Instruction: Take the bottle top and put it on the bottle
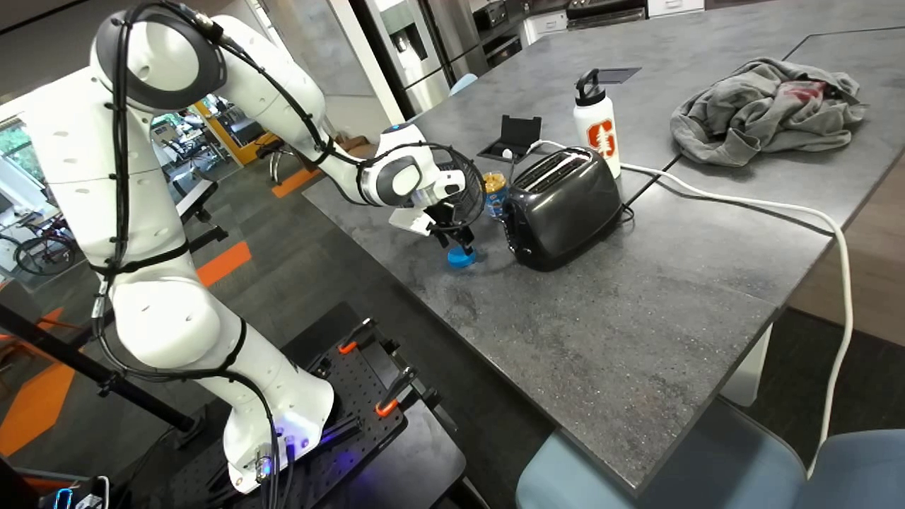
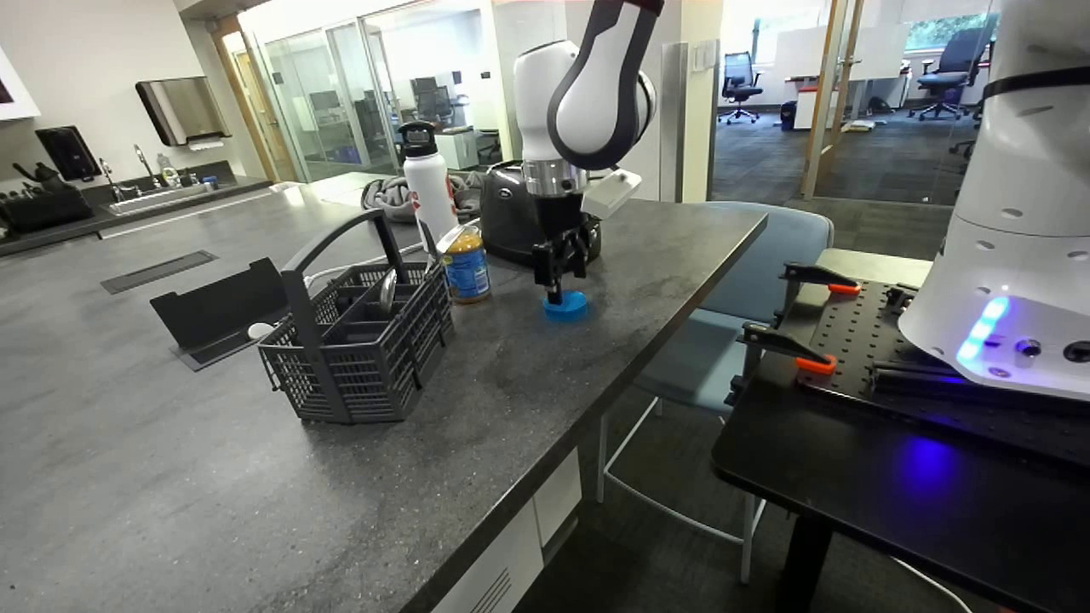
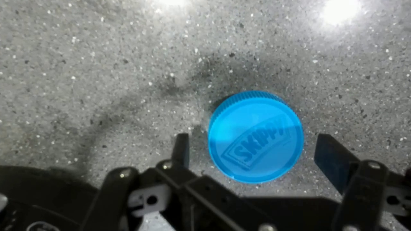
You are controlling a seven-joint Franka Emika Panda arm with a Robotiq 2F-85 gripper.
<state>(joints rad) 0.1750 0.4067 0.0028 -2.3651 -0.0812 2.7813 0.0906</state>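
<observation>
The bottle top is a bright-blue round cap marked SKIPPY. It lies flat on the grey table and also shows in both exterior views. The bottle is a short jar with a blue label and yellowish-brown upper part. It stands upright and uncapped between the toaster and the basket; it also shows in an exterior view. My gripper is open and points down just above the cap. In the wrist view its two fingers stand on either side of the cap, with gaps to both.
A black toaster stands close beside the gripper. A grey basket with a tall handle stands near the jar. A white bottle with black lid, an open black table hatch and a grey cloth are farther off. The table edge is near.
</observation>
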